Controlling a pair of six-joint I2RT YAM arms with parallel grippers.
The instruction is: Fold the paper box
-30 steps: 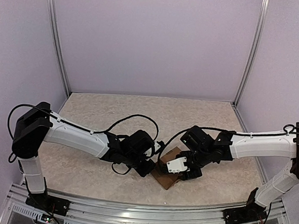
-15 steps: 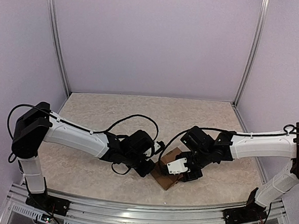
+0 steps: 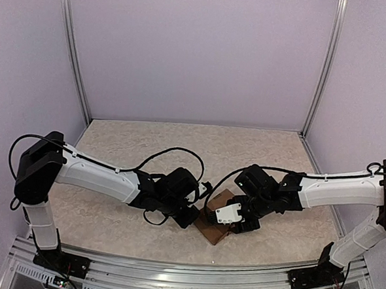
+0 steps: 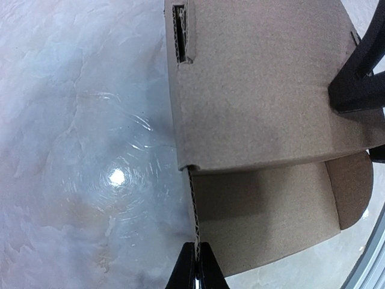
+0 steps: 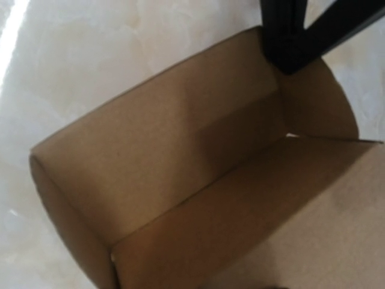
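Note:
The paper box (image 3: 214, 231) is brown corrugated cardboard, partly folded up on the table between my two arms. In the left wrist view the paper box (image 4: 258, 90) shows a top panel with a slot and a lower panel with a rounded flap. My left gripper (image 4: 197, 264) is shut on the edge of an upright wall; it sits at the box's left side (image 3: 198, 215). My right gripper (image 3: 235, 220) is over the box's right side, its black fingers (image 4: 356, 75) standing apart around the top panel's edge. The right wrist view looks into the box's hollow (image 5: 180, 150), with the left gripper's fingers (image 5: 289, 36) at the far wall.
The speckled beige table (image 3: 179, 150) spreads behind the box. A metal rail (image 3: 172, 274) runs along the near edge. Lilac walls and two upright metal posts (image 3: 74, 52) close off the back and sides.
The right wrist has stayed put over the box. The left gripper and the box have hardly moved.

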